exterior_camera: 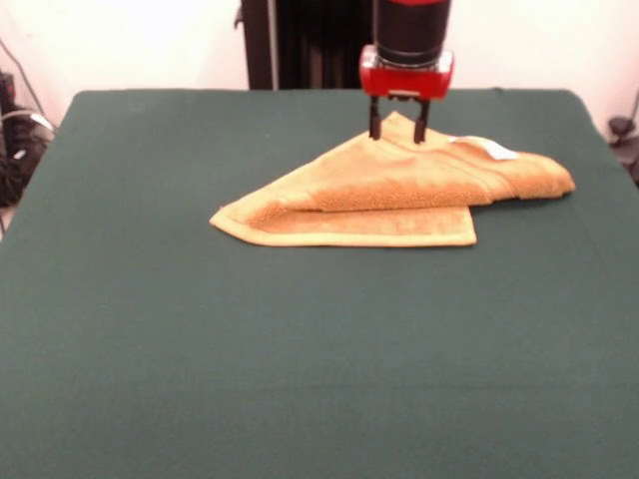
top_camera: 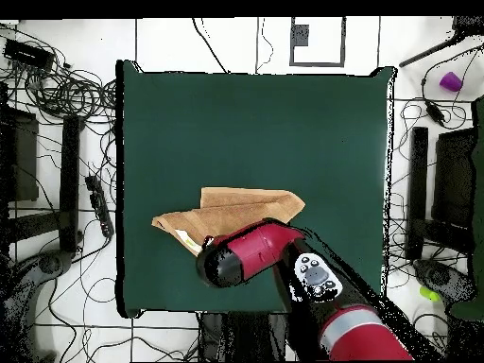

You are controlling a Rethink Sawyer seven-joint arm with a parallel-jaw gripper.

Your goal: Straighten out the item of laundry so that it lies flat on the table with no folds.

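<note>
The item of laundry (exterior_camera: 399,185), a mustard-yellow towel, lies folded over itself on the far half of the green table (exterior_camera: 300,349). Its upper layer forms a thick triangular fold, and a flat bordered layer shows beneath along the front. A small white tag (exterior_camera: 491,149) sits near the right end. My gripper (exterior_camera: 397,132) hangs straight down at the towel's far edge, open, its fingers above the towel. In the overhead view the red arm (top_camera: 250,253) covers part of the towel (top_camera: 248,202) and hides the gripper.
The table's far edge (exterior_camera: 300,93) runs just behind the gripper. Around the table (top_camera: 255,113), cables and black equipment (top_camera: 57,95) lie on the floor. A small purple object (top_camera: 451,81) sits at the upper right.
</note>
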